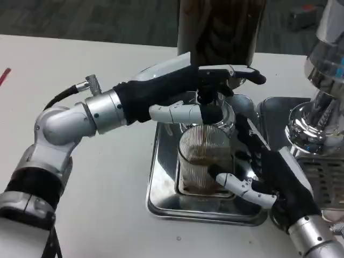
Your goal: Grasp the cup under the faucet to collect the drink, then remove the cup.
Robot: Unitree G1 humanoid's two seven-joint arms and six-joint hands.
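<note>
A white table (107,177) is seen from above, with a shallow metal drip tray (161,201) taken here as the landmark. Behind the tray, a tall dark drink dispenser (220,29) is set at the table's far edge. To the right of the tray, a shiny chrome machine (317,113) is placed over a second metal tray (328,177).

The left hand (188,91) is stretched in from the left of the drip tray and is held above it, at the faucet (207,97). Its upper fingers (236,72) are laid straight and close together over the tap, and another finger is closed in under it, so the faucet is gripped.

The right hand (269,172) is raised from the tray's right front corner. Its fingers (236,185) are spread beside the cup's right side, with one pressed across the lower front.

The cup (203,158), a clear ribbed glass, is stood upright inside the tray, directly below the faucet. Brown liquid is seen in it.

A small red object (4,75) is seen far left of the tray, at the picture's edge.
</note>
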